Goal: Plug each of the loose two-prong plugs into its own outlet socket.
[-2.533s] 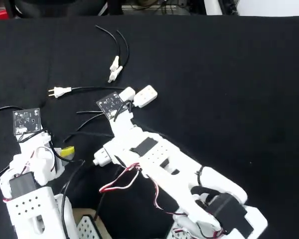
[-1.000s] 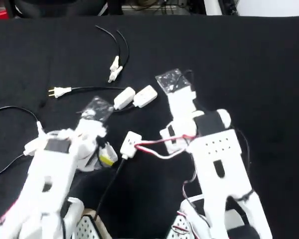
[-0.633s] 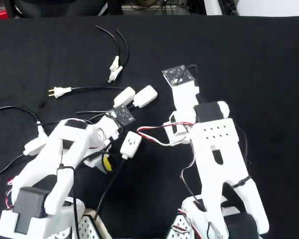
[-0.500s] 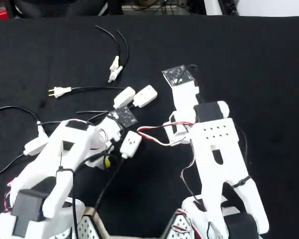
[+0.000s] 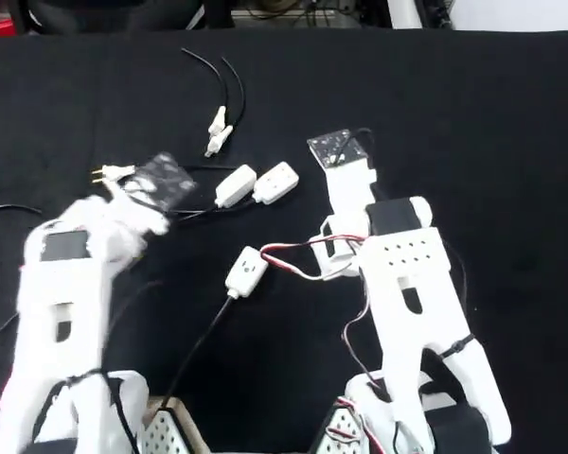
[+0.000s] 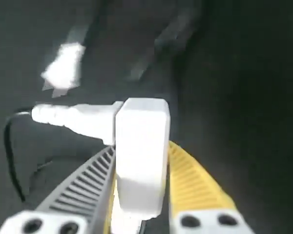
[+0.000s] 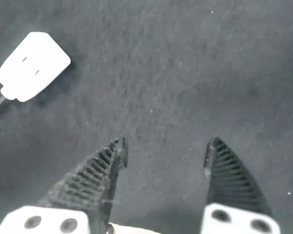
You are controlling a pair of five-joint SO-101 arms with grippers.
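My left gripper (image 6: 141, 146) is shut on a white rectangular socket block (image 6: 140, 161), held between its grey and yellow fingers. A white tapered plug body (image 6: 73, 119) with a black cord lies against the block's side; I cannot tell whether they are joined. In the high view the left arm (image 5: 66, 274) is beside the loose two-prong plug (image 5: 112, 173). My right gripper (image 7: 163, 146) is open over bare cloth, apart from a white socket (image 7: 33, 66). Three sockets (image 5: 235, 186) (image 5: 276, 182) (image 5: 246, 271) lie mid-table. Two small plugs (image 5: 218, 128) lie farther back.
The black cloth (image 5: 492, 142) covers the table, with open room on its right half. The right arm (image 5: 402, 274) stretches up the middle right with red and white wires looping beside it. Black cords (image 5: 229, 80) trail from the far plugs, and another cord (image 5: 9, 209) lies at the left edge.
The left arm has swung fast to the left and back, away from the socket at the middle toward the two-prong plug. The right arm, which moved right earlier, has kept still since.
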